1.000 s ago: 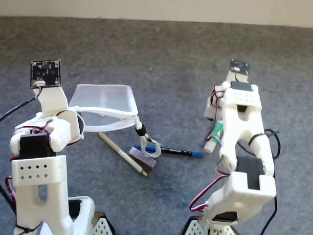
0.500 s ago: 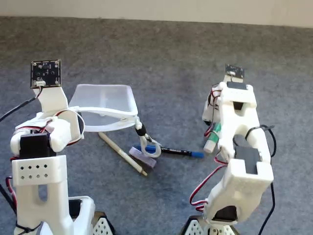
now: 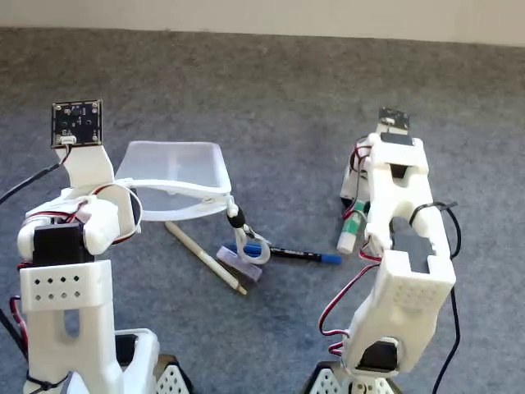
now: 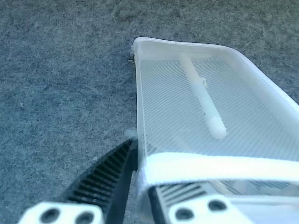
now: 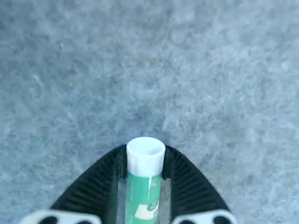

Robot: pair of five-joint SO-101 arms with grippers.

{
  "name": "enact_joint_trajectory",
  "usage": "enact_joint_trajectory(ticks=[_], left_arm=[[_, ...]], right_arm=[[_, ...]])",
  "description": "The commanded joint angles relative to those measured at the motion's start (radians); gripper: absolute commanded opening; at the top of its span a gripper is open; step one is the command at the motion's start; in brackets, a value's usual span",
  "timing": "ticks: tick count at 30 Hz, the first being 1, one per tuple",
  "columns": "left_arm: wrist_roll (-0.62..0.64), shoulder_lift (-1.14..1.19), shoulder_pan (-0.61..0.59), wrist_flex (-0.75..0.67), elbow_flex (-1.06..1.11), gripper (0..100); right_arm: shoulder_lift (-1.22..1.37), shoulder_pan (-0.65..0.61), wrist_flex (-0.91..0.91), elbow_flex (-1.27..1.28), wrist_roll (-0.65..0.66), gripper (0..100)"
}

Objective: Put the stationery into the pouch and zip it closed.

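Pouch (image 3: pixel 176 174) and loose stationery share a grey, felt-like counter (image 3: pixel 287 98), with a white arm on either side. The left arm (image 3: pixel 61 279) stands beside the pouch. In its wrist view its jaws are clamped on the white-banded rim of the pouch (image 4: pixel 205 116), one black jaw outside the mesh and the other inside. The right arm (image 3: pixel 402 271) is well apart from the pouch, across the counter. Its jaws are closed around a green glue stick (image 5: pixel 145 179), whose white cap pokes out past the jaw tips toward the counter. From above, the glue stick (image 3: pixel 353 230) shows just beside that arm.

The pouch is pale, see-through mesh, lying with its mouth open toward the arms. A pale pen shape (image 4: pixel 203 98) shows through the mesh; I cannot tell whether it lies inside or underneath.

Near the mouth a beige pen (image 3: pixel 205 257) lies slantwise, one end close to the rim. A black marker with blue ends (image 3: pixel 295 255) lies between the pen and the right arm. A lilac eraser (image 3: pixel 240 266) sits just beside the pen's near end. The white zip-pull cord (image 3: pixel 244 238) trails from the pouch's corner and loops over the marker's blue end.
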Motion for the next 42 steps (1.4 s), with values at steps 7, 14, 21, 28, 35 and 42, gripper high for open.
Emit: enact_joint_trajectory(ticks=[7,14,21,28,35,42], left_arm=[[-0.009,-0.027,-0.002,-0.003,-0.024,1],[-0.009,-0.025,-0.002,-0.005,-0.024,1],[-0.009,-0.025,-0.002,-0.005,-0.024,1],[-0.009,-0.025,-0.002,-0.005,-0.024,1],[-0.009,-0.025,-0.002,-0.005,-0.024,1],[-0.009,-0.025,-0.002,-0.005,-0.024,1]], right_arm=[[-0.015,-0.001,0.24,-0.2,-0.008,0.5],[-0.013,-0.042,0.456,-0.32,-0.003,0.5],[-0.018,-0.088,0.615,-0.478,-0.002,0.5],[-0.166,-0.093,0.615,-0.456,-0.002,0.5],[-0.444,-0.12,0.607,-0.305,-0.002,0.5],[-0.601,-0.242,0.607,-0.208,0.0,0.5]])
